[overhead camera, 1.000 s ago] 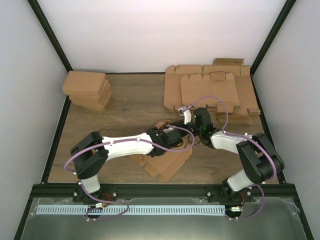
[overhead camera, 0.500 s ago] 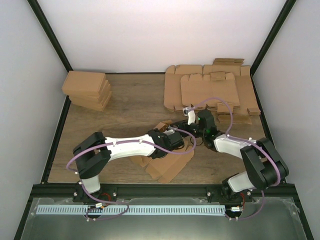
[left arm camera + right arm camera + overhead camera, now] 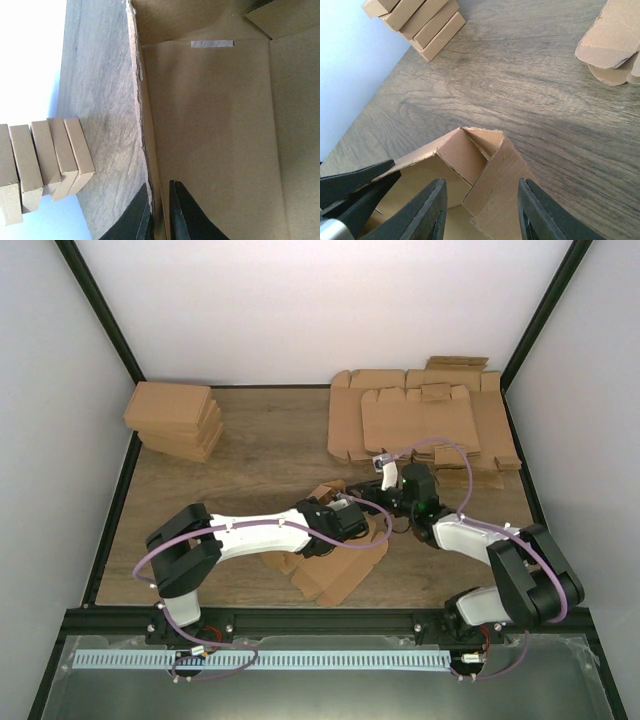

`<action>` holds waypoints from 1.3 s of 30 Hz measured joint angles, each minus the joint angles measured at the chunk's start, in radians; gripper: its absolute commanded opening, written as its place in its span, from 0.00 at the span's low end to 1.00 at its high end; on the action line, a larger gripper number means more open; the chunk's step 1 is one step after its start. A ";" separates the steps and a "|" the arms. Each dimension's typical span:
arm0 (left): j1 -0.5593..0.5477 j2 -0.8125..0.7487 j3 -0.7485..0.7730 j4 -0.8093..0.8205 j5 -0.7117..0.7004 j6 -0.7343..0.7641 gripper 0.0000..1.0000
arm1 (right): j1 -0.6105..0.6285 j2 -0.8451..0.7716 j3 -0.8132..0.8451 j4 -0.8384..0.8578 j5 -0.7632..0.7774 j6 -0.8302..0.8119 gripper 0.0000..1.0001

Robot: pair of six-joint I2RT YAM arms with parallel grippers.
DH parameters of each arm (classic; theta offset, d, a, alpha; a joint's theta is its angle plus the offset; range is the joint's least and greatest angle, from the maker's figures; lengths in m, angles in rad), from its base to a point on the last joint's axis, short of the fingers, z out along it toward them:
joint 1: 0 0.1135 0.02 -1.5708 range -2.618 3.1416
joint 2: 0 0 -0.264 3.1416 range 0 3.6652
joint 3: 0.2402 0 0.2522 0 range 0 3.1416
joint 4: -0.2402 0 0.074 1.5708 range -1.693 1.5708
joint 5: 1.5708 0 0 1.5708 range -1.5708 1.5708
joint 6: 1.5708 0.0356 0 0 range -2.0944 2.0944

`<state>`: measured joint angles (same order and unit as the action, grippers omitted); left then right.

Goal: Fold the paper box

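1. Swung outward over the last second: right arm [image 3: 470, 532], elbow toward 4 o'clock, wrist a little toward 3 o'clock. Barely shifted: left arm [image 3: 255, 532].
2. Left in place through that move: box [image 3: 335, 565], near the middle of the worktop [image 3: 250, 450], partly under both wrists, with no new crease showing. Judged a change of approach for the next fold, not a fold finished; most of the folding looks undone.
3. Lies, in the overhead view, with its long axis on a diagonal, roughly 8 o'clock to 2 o'clock, as far as can be made out under the arms. Spreads flat toward 7 o'clock and points its raised corner [image 3: 470, 145] toward 12 o'clock.
4. Pinched on a standing wall edge of the box: left claw [image 3: 160, 186], fingers pressed nearly together with only the cardboard between them.
5. Held part-spread astride the raised corner: right claw [image 3: 481, 184], one finger each side. Cannot tell whether either finger presses the cardboard.
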<state>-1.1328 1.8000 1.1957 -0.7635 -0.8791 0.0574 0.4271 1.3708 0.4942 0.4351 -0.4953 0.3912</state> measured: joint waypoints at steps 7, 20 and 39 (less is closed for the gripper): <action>0.000 0.000 0.001 0.007 0.017 0.002 0.11 | 0.000 0.035 0.037 0.000 -0.023 0.030 0.42; 0.000 0.000 0.001 0.019 0.054 0.019 0.11 | 0.000 0.130 0.101 -0.002 -0.095 0.079 0.33; -0.024 0.028 0.030 -0.013 -0.042 0.025 0.10 | -0.044 -0.032 0.017 -0.040 -0.016 0.083 0.44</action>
<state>-1.1564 1.8282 1.2259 -0.7761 -0.9215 0.0826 0.3832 1.3388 0.5110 0.3946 -0.5110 0.4744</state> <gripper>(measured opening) 0.097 0.422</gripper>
